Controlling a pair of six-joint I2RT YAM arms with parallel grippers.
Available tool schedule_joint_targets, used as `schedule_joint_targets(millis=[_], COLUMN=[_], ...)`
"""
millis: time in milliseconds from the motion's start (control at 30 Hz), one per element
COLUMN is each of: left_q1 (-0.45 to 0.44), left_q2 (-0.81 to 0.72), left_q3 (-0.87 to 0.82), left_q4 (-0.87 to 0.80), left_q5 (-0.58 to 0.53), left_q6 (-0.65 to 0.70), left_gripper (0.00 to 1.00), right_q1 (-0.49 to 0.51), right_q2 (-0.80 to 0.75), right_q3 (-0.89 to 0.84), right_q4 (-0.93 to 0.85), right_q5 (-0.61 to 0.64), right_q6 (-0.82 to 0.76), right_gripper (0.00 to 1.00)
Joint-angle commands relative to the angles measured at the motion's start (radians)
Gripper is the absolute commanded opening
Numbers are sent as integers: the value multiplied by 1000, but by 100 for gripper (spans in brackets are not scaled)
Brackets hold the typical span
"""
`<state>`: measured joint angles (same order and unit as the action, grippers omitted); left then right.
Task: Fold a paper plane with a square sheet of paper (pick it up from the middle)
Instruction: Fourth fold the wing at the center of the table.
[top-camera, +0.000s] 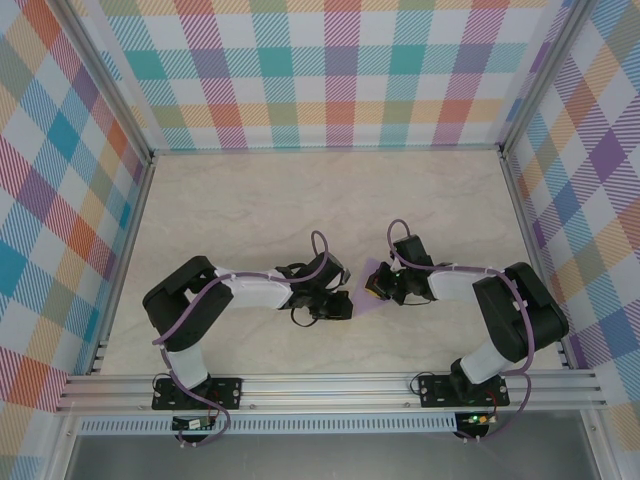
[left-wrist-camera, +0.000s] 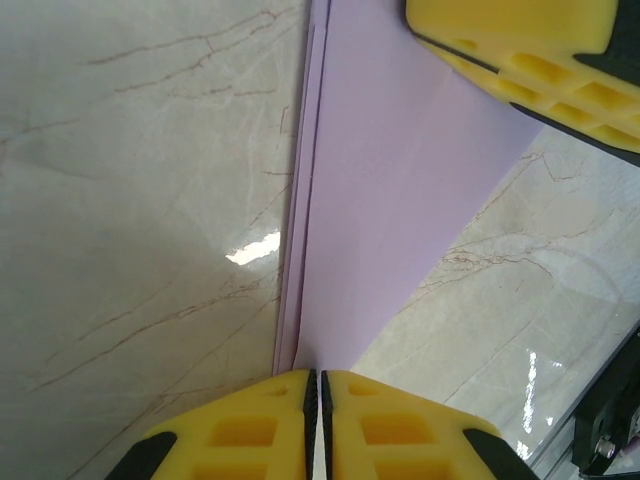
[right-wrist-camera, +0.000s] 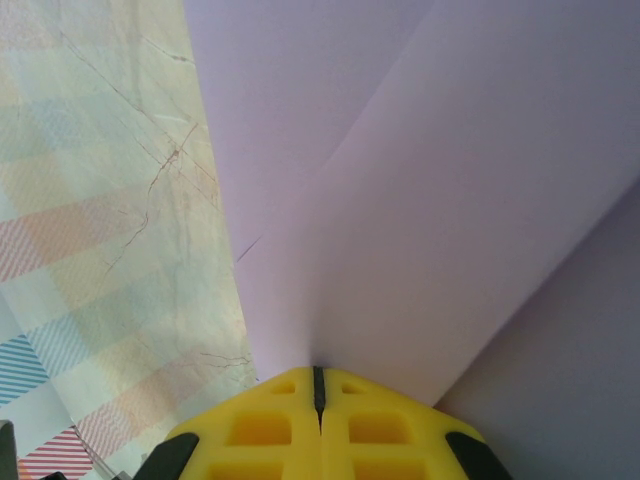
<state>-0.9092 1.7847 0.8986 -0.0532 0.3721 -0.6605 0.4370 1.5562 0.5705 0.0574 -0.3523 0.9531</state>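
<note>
The sheet of paper (top-camera: 361, 297) is lavender, folded into layers, and hangs between my two grippers just above the table's middle. My left gripper (top-camera: 340, 305) is closing on its narrow end. In the left wrist view the paper (left-wrist-camera: 390, 180) widens away from the left gripper (left-wrist-camera: 316, 378), with layered edges on its left side. The right gripper's yellow fingers (left-wrist-camera: 520, 45) hold its far end. In the right wrist view my right gripper (right-wrist-camera: 318, 372) is shut on the paper (right-wrist-camera: 450, 180), which shows diagonal creases. I cannot tell a finished paper plane shape.
The pale marble table (top-camera: 300, 210) stretches open behind and beside the grippers. Checked walls (top-camera: 330, 70) close in the back and both sides. An aluminium rail (top-camera: 330, 385) with the arm bases runs along the near edge.
</note>
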Motion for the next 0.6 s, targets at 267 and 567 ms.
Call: schedule_joint_targets(millis=[267, 567], left_q1=[23, 28], left_q2=[-70, -156], left_q3=[-112, -71], left_q4=[-51, 58], left_q5=[6, 27], left_q6=[13, -17], left_gripper=[10, 5], right_q1=[-6, -6], right_q2=[50, 54], right_q3=[-18, -18], right_q4=[-166, -122], right_q5=[145, 96], right_q6=[-25, -33], right_gripper=[0, 0])
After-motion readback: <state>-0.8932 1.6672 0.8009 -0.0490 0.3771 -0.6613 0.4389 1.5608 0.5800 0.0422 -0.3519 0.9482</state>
